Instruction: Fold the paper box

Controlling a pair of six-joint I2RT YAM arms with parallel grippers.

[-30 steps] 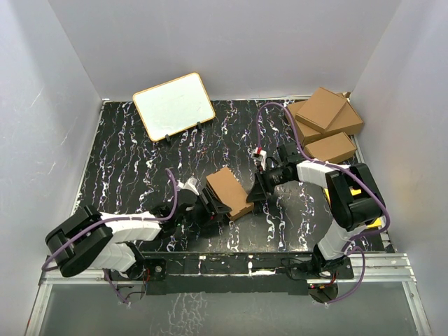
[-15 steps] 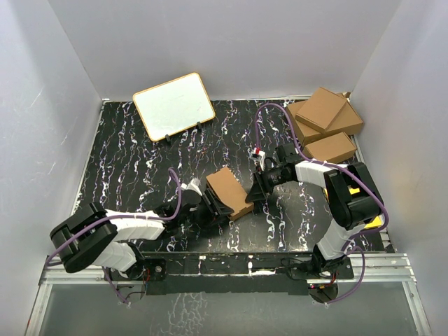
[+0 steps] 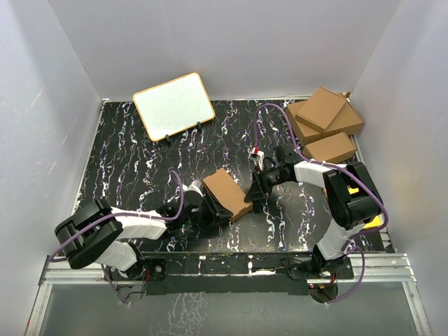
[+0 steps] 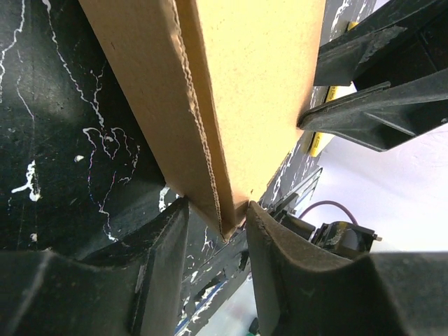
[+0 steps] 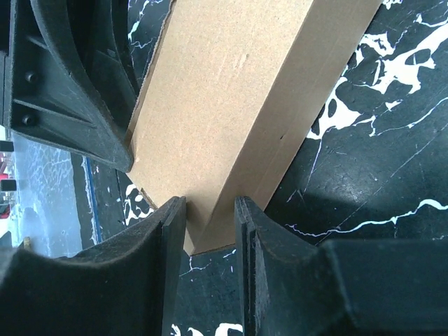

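Overhead view: the paper box (image 3: 227,192) sat near the middle of the black, white-veined bench (image 3: 126,161), toward its near edge, tilted with one long edge down on the surface. It lay between the two arms. The left end effector (image 3: 210,207) met it from the left and the right end effector (image 3: 253,190) from the right.

Left wrist view: the left end effector (image 4: 217,207) was closed on the lower corner of the paper box (image 4: 245,84), one finger pressed against each face. The raw corrugated edge ran down between the two fingers. The black fingers of the right end effector (image 4: 350,91) touched the far side of the same panel.

Right wrist view: the right end effector (image 5: 210,204) gripped the opposite corner of the paper box (image 5: 231,105), with its fingers flanking the corner and touching both faces. A finger of the left end effector (image 5: 63,84) rested against the box at upper left.

A wood-framed whiteboard (image 3: 173,106) stood at the far left of the bench. Three larger cartons (image 3: 323,122) lay stacked at the far right, well apart from the box.
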